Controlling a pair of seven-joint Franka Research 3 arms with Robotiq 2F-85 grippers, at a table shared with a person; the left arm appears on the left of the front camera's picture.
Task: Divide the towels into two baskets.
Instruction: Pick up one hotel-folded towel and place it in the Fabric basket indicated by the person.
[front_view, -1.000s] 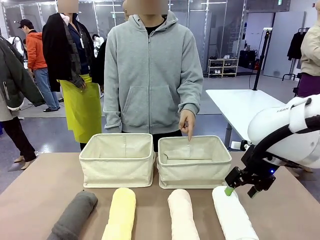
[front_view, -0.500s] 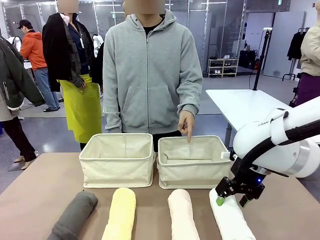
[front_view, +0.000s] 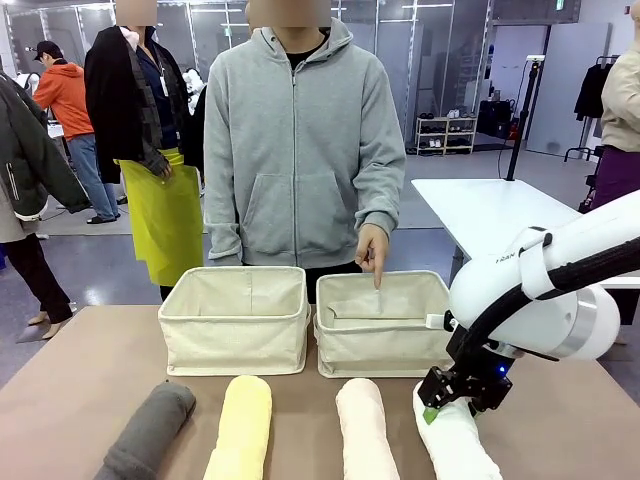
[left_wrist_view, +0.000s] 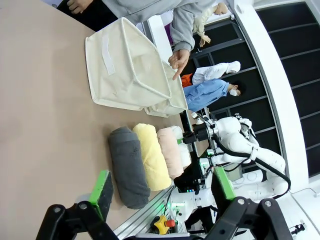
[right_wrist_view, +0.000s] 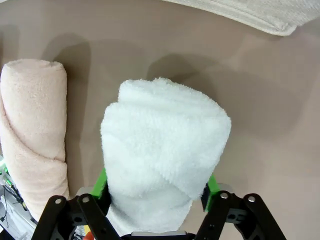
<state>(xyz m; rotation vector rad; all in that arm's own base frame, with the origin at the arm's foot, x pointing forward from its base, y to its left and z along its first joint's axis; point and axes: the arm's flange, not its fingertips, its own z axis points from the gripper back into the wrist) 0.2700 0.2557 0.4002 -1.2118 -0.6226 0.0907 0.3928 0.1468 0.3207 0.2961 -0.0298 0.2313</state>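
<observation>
Right tool (front_view: 455, 402) is clenched on the far end of the white towel (front_view: 458, 448), its green pads pressing both sides. The roll lies on the desk (front_view: 70, 390) just in front of the right basket (front_view: 385, 352). To its left lie the pink towel (front_view: 365, 432), yellow towel (front_view: 240, 425) and grey towel (front_view: 150, 430), near the left basket (front_view: 235, 345). Left tool (left_wrist_view: 162, 189) hangs released, holding nothing. A person's hand (front_view: 373, 248) points into the right basket.

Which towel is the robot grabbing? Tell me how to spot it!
On the brown table, four rolled towels lie in a row on the robot's side of two cream baskets. It's the white towel at the row's right end, next to the pink towel, squeezed between the right gripper's green pads.
</observation>
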